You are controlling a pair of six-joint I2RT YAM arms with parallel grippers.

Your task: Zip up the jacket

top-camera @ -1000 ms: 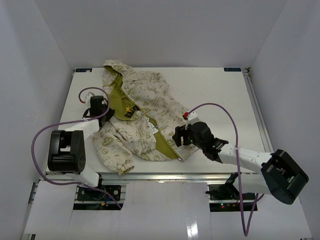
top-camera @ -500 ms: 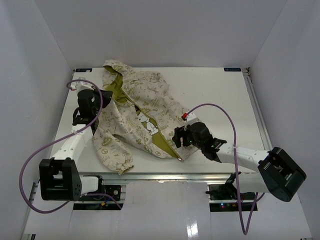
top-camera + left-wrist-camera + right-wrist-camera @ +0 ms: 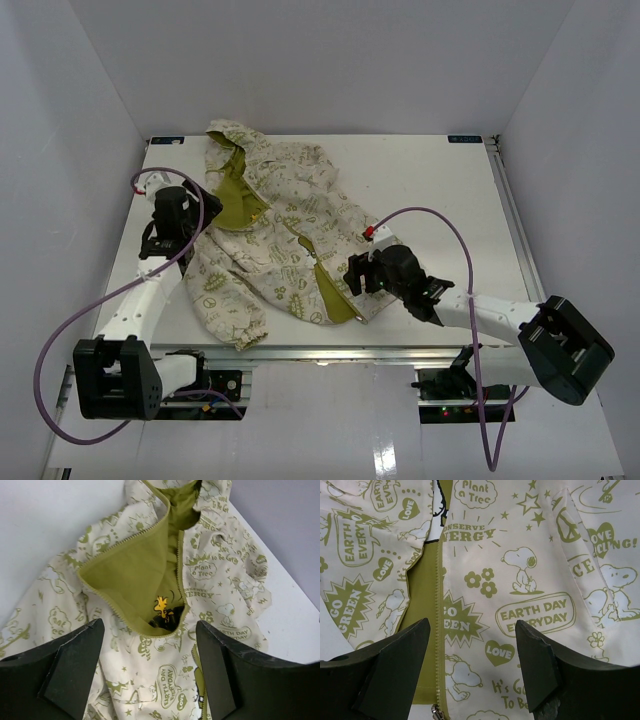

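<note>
Jacket (image 3: pixel 280 240) is lying unzipped on the table (image 3: pixel 430 190), its zip running from 11 o'clock to 5 o'clock. The zipper pull (image 3: pixel 436 711) is sitting at 5 o'clock just under the right gripper (image 3: pixel 472 625), the nearer one, which is gaping wide and empty. The left gripper (image 3: pixel 149 630) (clamped shut a moment earlier) is now hanging open over the collar, gripping nothing.

One jacket (image 3: pixel 280 240), one hood (image 3: pixel 228 140) on it, one zipper pull (image 3: pixel 436 711), one table (image 3: pixel 440 180), my two pincers, left pincer (image 3: pixel 147 630) and right pincer (image 3: pixel 470 630), two purple cables, left cable (image 3: pixel 40 385) and right cable (image 3: pixel 425 209), one on each arm
</note>
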